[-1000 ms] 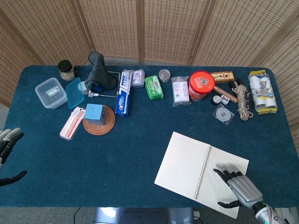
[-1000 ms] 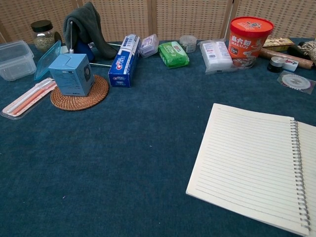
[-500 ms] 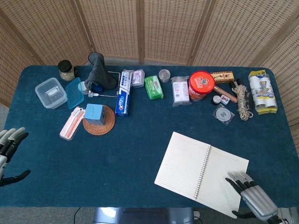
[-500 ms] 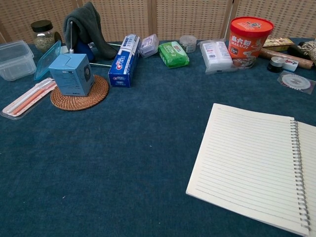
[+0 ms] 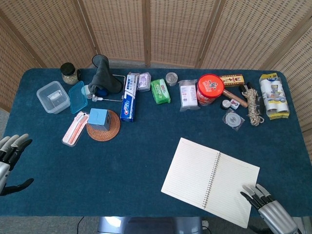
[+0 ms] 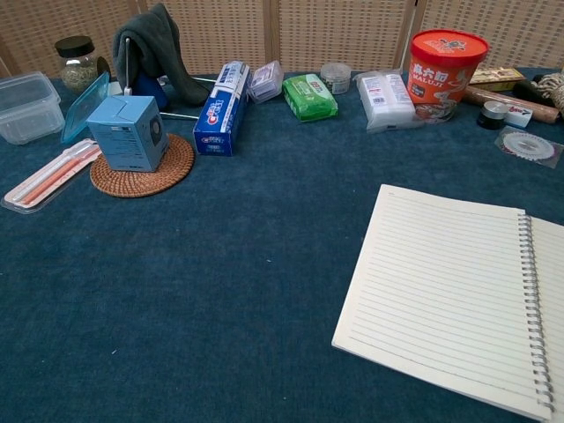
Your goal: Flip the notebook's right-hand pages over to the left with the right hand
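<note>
An open spiral notebook with lined white pages lies flat at the front right of the blue table; the chest view shows its left page and its wire spine. My right hand is at the bottom right corner of the head view, fingers apart, fingertips over the right edge of the notebook's right page near its front corner, holding nothing. My left hand hangs open at the table's left edge, fingers spread. Neither hand appears in the chest view.
Along the back stand a jar, clear box, grey cloth, toothpaste box, green pack, red tub, rope and a foil pack. A blue cube sits on a woven coaster.
My right hand has slid back over the notebook's right page toward the front right corner. The left hand has shifted slightly. The notebook has not moved.
</note>
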Tool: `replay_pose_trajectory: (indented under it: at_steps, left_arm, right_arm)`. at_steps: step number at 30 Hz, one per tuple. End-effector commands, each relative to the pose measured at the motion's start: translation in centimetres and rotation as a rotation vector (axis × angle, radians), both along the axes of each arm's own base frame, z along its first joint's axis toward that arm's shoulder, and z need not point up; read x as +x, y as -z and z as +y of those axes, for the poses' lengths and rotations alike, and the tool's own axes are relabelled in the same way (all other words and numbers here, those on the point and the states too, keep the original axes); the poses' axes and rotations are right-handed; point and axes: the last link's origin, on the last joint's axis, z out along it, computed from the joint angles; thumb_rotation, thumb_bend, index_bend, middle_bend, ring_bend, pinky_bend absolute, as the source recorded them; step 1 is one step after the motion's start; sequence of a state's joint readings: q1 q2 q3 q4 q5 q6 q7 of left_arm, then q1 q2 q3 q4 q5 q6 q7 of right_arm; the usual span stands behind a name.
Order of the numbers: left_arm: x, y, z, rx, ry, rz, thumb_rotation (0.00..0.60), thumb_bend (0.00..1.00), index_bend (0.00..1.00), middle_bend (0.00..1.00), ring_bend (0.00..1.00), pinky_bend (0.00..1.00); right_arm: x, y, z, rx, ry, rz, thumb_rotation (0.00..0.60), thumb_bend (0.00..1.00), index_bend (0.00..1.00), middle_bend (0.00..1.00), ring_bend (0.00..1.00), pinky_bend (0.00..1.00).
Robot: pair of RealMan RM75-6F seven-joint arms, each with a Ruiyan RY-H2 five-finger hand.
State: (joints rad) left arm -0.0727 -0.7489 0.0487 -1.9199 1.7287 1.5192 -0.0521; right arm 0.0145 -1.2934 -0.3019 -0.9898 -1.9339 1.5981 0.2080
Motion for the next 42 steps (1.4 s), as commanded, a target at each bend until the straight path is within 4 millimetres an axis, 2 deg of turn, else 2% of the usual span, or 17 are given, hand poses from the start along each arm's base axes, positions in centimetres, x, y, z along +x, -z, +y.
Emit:
replay_pose_trajectory:
  at_steps: [1,15,25,42]
  left_arm:
    - [0.1,-0.1,0.0,0.002,0.004,0.002,0.6,0.03,0.0,0.0,0.0,0.04]
    - [0.7,0.0,0.1,-0.004,0.006,0.015,0.6,0.03,0.0,0.0,0.0,0.04]
    - [1.0,-0.1,0.1,0.001,0.009,0.024,0.6,0.03,0.0,0.0,0.0,0.04]
    - [1.4,-0.3,0.1,0.009,0.013,0.025,0.6,0.03,0.0,0.0,0.0,0.04]
  right_arm:
    - [-0.3,0.5,0.6,-0.003,-0.004,-0.02,0.423,0.24,0.0,0.0,0.0,0.0]
    - [-2.4,1.1,0.7,-0.004,0.024,0.008,0.421,0.24,0.0,0.0,0.0,0.0]
    - [-3.5,0.7,0.9,-0.006,0.03,0.026,0.423,0.24,0.0,0.0,0.0,0.0]
    - [-3.8,1.8,0.5,-0.02,0.034,0.008,0.426,0.24,0.0,0.0,0.0,0.0]
